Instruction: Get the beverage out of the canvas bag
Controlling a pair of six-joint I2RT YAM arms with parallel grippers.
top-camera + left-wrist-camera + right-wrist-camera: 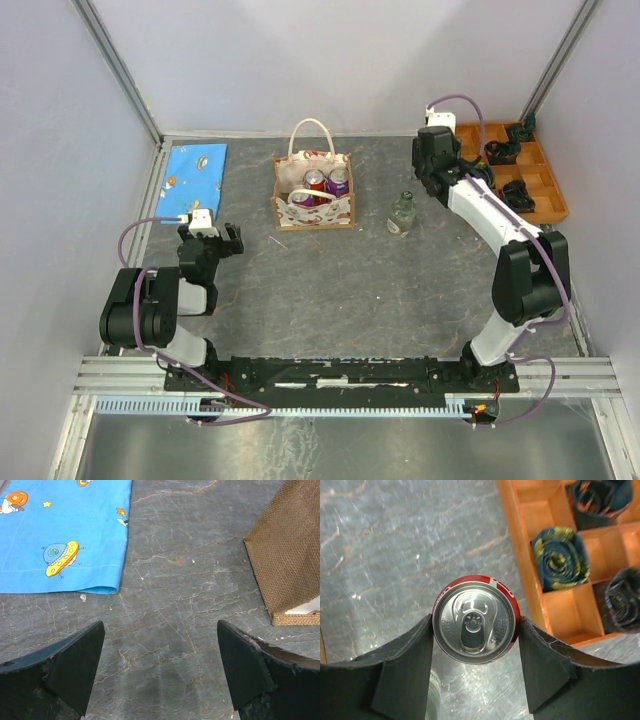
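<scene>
Right wrist view: right gripper (476, 626) pinches a red soda can (476, 622), already out of the canvas bag (318, 212), beside the orange tray (521, 555). Next: lower it upright onto the table (380, 555). Left gripper (160, 650) hangs spread.

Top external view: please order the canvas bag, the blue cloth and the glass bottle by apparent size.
1. canvas bag, largest, though it stands up toward the camera, which may enlarge it a little
2. blue cloth, lying flat
3. bottle, clearly smallest
</scene>
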